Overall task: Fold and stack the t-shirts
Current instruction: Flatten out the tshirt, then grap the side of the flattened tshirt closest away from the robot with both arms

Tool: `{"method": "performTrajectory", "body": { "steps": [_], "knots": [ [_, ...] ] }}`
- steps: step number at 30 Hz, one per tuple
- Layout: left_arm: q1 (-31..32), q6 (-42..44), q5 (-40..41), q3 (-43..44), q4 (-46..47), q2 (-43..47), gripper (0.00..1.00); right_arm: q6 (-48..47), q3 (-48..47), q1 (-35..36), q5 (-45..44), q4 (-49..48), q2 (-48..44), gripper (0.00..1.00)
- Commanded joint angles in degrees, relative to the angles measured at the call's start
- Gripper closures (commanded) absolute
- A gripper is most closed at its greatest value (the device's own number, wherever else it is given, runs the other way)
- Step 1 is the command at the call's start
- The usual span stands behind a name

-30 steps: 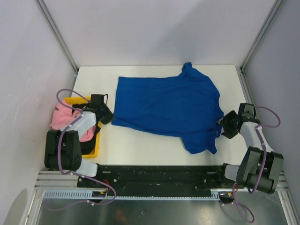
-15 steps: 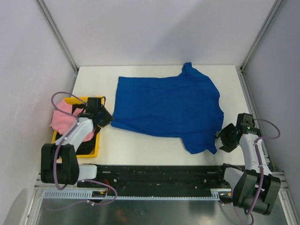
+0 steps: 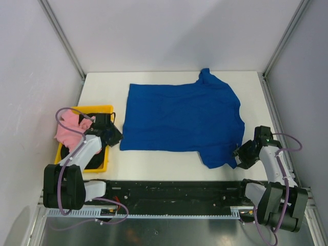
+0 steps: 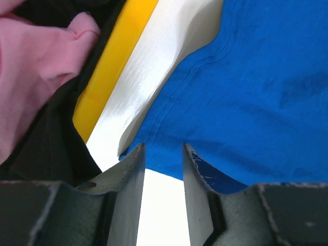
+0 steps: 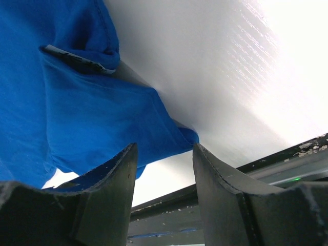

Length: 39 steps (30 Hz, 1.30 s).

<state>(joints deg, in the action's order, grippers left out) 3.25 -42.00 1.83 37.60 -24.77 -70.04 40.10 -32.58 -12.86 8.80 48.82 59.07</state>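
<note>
A white table (image 3: 154, 160) fills the floor of a pale-walled cell with metal posts in the far corners.

At the far left, a yellow bin (image 3: 105, 108) sits at the table's edge. It holds a crumpled pink t-shirt (image 3: 66, 131) and, under it, a black t-shirt (image 4: 41, 148). Neither of these 2 is folded.

The left arm reaches forward from its base and across the bin, with its gripper just past the bin's right wall. The left gripper (image 3: 116, 136) points at the near-left hem corner (image 4: 134, 148) of the blue t-shirt (image 3: 179, 118). In the wrist view its jaws stand apart, with the cloth lying just past the tips and nothing pinched.

The blue t-shirt is spread flat across the middle of the table, with 1 sleeve toward the far edge and the other toward the near edge.

At the right, the right arm bends in low from the table's side. The right gripper (image 5: 164, 148) points at that near sleeve (image 3: 220, 157). Its jaws are parted, with the sleeve's tip between them but not clamped.

The step in hand looks like the end of flattening and the start of the 1st fold. The next move probably needs each gripper to close on its corner of cloth. Both then need to lift together and carry the near edge toward the far edge without dragging the shirt out of line.
</note>
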Motion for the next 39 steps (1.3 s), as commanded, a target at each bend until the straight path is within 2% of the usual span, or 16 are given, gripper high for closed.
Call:
{"method": "performTrajectory", "body": {
  "steps": [1, 5, 12, 15, 17, 18, 20, 22, 34, 39],
  "knots": [
    [0.3, -0.81, 0.99, -0.42, 0.15, 2.23, 0.62, 1.5, 0.88, 0.72, -1.41, -1.48, 0.37, 0.5],
    [0.34, -1.98, 1.7, -1.68, -0.25, 3.46, 0.62, 1.67, 2.07, 1.28, -1.5, -1.5, 1.29, 0.5],
    [0.56, -4.22, 2.5, -3.74, -0.88, 4.64, 0.62, 1.53, 2.94, 1.47, -1.68, 0.98, 0.0, 0.45],
    [0.67, -4.65, 2.6, -4.28, -0.88, 4.6, 0.62, 1.96, 3.96, 1.52, -1.13, -0.17, 0.81, 0.46],
    [0.66, -4.73, 2.8, -4.58, -0.86, 4.75, 0.62, 2.23, 4.26, 1.57, -0.64, -1.37, 1.52, 0.53],
    [0.64, -4.75, 2.95, -4.74, -0.88, 4.87, 0.62, 2.25, 4.31, 1.59, -0.06, -1.89, 1.72, 0.63],
    [0.67, -4.8, 3.3, -5.09, -0.89, 4.99, 0.62, 2.09, 4.04, 1.61, 0.79, -2.32, 1.66, 0.88],
    [0.68, -5.28, 3.52, -5.5, -0.89, 5.17, 0.62, 1.56, 3.25, 1.66, 0.78, -1.62, 1.13, 0.97],
    [1.33, -6.02, 5.16, -6.56, -0.75, 3.94, 0.65, 0.18, 0.76, 2.26, 5.92, 10.85, -9.21, 1.0],
    [2.3, -6.26, 5.35, -6.33, -0.74, 2.96, 0.66, 0.41, 0.76, 2.66, 7.39, 12.83, -10.8, 1.0]
  ]
}}
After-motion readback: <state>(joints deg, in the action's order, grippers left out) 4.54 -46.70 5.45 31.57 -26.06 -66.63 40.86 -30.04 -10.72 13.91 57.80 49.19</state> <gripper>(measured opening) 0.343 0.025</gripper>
